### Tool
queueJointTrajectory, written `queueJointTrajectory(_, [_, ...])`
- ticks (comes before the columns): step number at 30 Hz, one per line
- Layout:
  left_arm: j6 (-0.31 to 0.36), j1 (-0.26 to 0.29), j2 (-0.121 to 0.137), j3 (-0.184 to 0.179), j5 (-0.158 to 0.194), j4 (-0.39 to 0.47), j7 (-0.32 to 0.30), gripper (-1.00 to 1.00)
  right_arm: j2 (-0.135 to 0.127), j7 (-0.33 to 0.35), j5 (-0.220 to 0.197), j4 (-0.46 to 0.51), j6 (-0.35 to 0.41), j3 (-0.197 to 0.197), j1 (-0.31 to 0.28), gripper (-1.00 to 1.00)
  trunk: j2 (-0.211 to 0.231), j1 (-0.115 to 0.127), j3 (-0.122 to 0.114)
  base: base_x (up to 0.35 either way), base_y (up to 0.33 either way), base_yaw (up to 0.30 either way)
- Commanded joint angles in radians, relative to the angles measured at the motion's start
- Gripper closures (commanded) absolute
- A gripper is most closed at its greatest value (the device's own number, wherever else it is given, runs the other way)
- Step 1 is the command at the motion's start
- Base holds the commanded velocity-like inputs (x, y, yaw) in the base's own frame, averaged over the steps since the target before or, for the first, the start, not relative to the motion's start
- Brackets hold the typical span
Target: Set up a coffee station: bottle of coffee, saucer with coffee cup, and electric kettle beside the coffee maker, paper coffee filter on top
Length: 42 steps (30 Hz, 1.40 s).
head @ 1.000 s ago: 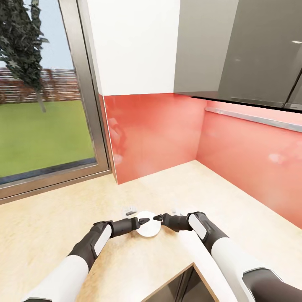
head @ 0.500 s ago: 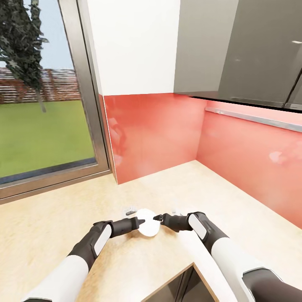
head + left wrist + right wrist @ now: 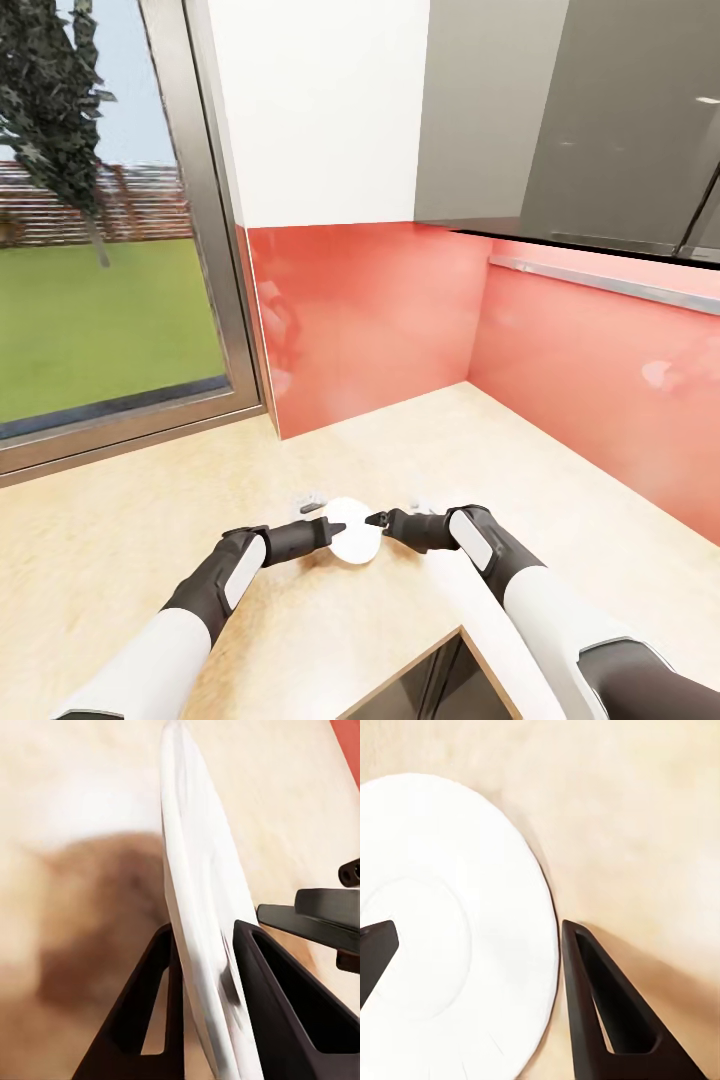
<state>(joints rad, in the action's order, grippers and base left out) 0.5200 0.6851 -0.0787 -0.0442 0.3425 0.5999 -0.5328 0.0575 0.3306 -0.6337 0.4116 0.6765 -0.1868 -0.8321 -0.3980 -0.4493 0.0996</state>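
Head view: saucer (image 3: 354,532) sits at 6 o'clock, low centre of the frame, tilted up off the desk (image 3: 120,540), between both arms. Left end effector (image 3: 333,527) is clamped on the saucer's near-left rim; right end effector (image 3: 374,520) points at the opposite rim from 3 o'clock, and from this view I can't tell its spread. No coffee maker in sight here, just the red backsplash (image 3: 360,310) corner and the window (image 3: 100,250) at 10 o'clock. Left wrist view: saucer (image 3: 196,945) is edge-on, rim pinched between the two fingers (image 3: 281,1001), one on each face, desk (image 3: 75,810) behind. Right end effector's tips (image 3: 322,919) show at 3 o'clock, just beside the plate. Right wrist view: right end effector (image 3: 472,937) is spread wide, straddling the saucer (image 3: 442,937), one finger (image 3: 600,1012) outside the rim, nothing gripped. My read: step is a lift or handover; keep the left pinch deep on the rim, level the plate before carrying, and close the right only once both fingers bracket the edge, else it may pivot out. Versus 1.0 s ago: saucer has tipped up and looks narrower; arms have barely moved.
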Motion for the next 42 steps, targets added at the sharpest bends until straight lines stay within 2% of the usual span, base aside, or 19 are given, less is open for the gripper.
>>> queueJointTrajectory(1, [0.002, 0.001, 0.000, -0.002, -0.010, 0.000, 0.004, 1.00, -0.001, 0.002, 0.005, 0.000, 0.002, -0.003, -0.001, -1.00, -0.002, -0.001, 0.002, 0.000, 0.000, 0.000])
queueJointTrajectory(18, [0.002, 0.001, 0.000, -0.002, -0.010, 0.000, 0.005, 1.00, -0.003, 0.007, 0.005, 0.031, 0.012, 0.007, -0.001, -1.00, -0.002, -0.001, 0.002, 0.000, 0.000, 0.000])
queueJointTrajectory(25, [0.002, 0.001, 0.000, -0.002, -0.010, 0.001, 0.005, 1.00, -0.004, 0.001, 0.005, 0.195, 0.034, 0.011, -0.002, -1.00, -0.002, -0.001, 0.002, 0.000, 0.000, 0.000])
queueJointTrajectory(28, [0.002, 0.001, 0.000, -0.002, -0.010, 0.000, 0.005, 1.00, -0.009, -0.002, 0.007, 0.312, 0.042, 0.013, -0.002, -1.00, -0.002, -0.001, 0.002, 0.000, 0.000, 0.000])
queueJointTrajectory(30, [0.002, 0.001, 0.001, -0.002, -0.010, 0.002, 0.005, 1.00, -0.020, -0.002, 0.007, 0.354, 0.043, 0.013, -0.002, -1.00, -0.002, -0.001, 0.002, 0.000, 0.000, 0.000])
queueJointTrajectory(33, [0.004, 0.001, 0.005, 0.001, -0.010, 0.005, 0.004, 1.00, -0.077, 0.002, 0.005, 0.476, 0.034, 0.004, -0.002, -1.00, -0.002, -0.001, 0.002, 0.000, 0.000, 0.000])
queueJointTrajectory(35, [0.007, 0.001, 0.008, 0.004, -0.010, 0.008, 0.004, 1.00, -0.102, 0.003, 0.007, 0.515, 0.025, 0.002, -0.002, -1.00, -0.002, -0.001, 0.002, 0.000, 0.000, 0.000])
queueJointTrajectory(42, [0.009, 0.002, 0.010, 0.005, -0.010, 0.012, 0.004, 1.00, -0.106, 0.004, 0.006, 0.526, 0.014, 0.001, -0.001, -1.00, -0.002, -0.001, 0.002, 0.000, 0.000, 0.000])
